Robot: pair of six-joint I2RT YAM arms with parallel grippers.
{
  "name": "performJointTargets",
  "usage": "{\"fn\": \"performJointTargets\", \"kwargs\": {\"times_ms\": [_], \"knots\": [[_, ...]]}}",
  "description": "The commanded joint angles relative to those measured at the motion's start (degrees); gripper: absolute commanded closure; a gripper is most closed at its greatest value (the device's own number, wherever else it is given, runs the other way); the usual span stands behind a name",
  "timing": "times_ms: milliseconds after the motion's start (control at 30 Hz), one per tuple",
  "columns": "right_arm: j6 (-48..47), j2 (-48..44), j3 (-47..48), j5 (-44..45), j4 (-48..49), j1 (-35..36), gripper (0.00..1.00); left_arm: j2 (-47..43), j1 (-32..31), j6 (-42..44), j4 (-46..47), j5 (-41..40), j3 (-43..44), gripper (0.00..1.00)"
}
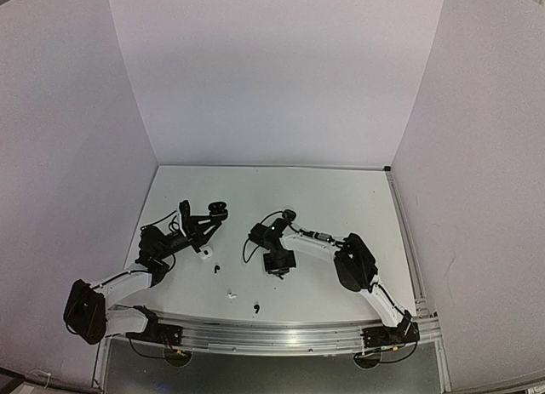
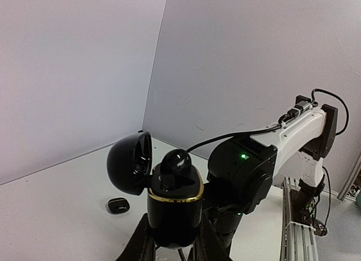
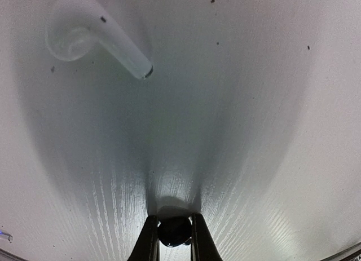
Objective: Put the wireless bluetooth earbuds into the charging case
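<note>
Right claw [image 3: 173, 222] is pinched on a small black earbud [image 3: 174, 233], its fingers tight against the bud's sides just above the white surface [image 3: 254, 131]. Which way the bud's stem runs cannot be told, because the fingers hide all but a rounded dark lump. Left claw [image 2: 174, 239] is clamped round the lower body of the black charging case [image 2: 175, 207]. The case stands upright, mouth up, with its lid [image 2: 131, 162] swung back on the side away from the right arm. A second black earbud [image 2: 175, 159] appears seated in the mouth.

As I judge it, the coming move turns on one thing. The held bud lies right of the case and lower, so it must rise and travel left, stem down, over whatever socket is free. The right arm carries the bud, and the left only presents the case.

Only the left wrist view shows the case's mouth. Only the right wrist view shows the grip, and a white earbud [image 3: 96, 38] lying flat. From above, a loose black bud [image 1: 217, 268] lies nearer the arm bases than the case.
</note>
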Motion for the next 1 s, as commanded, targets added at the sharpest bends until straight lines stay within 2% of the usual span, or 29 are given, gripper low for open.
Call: {"fn": "performJointTargets", "kwargs": {"times_ms": [0, 167, 433, 767, 967], "knots": [[1.7, -4.7, 5.0, 4.2, 1.2, -1.1, 1.0, -0.2, 0.1, 0.5, 2.5, -0.1, 1.4, 1.0], [2.9, -11.8, 11.5, 8.8, 4.8, -1.1, 1.0, -0.7, 0.1, 1.3, 2.8, -1.8, 2.0, 1.0], [-1.9, -21.0, 15.9, 18.4, 22.1, 2.8, 1.0, 0.7, 0.0, 5.9, 6.4, -3.7, 3.6, 1.0], [-13.3, -23.7, 11.4, 21.1, 49.8, 10.0, 1.0, 1.5, 0.0, 13.2, 8.6, -5.7, 4.8, 1.0], [-16.1, -23.1, 9.3, 19.0, 58.1, 12.0, 1.0, 0.4, -0.1, 12.9, 8.3, -6.0, 4.4, 1.0]]}}
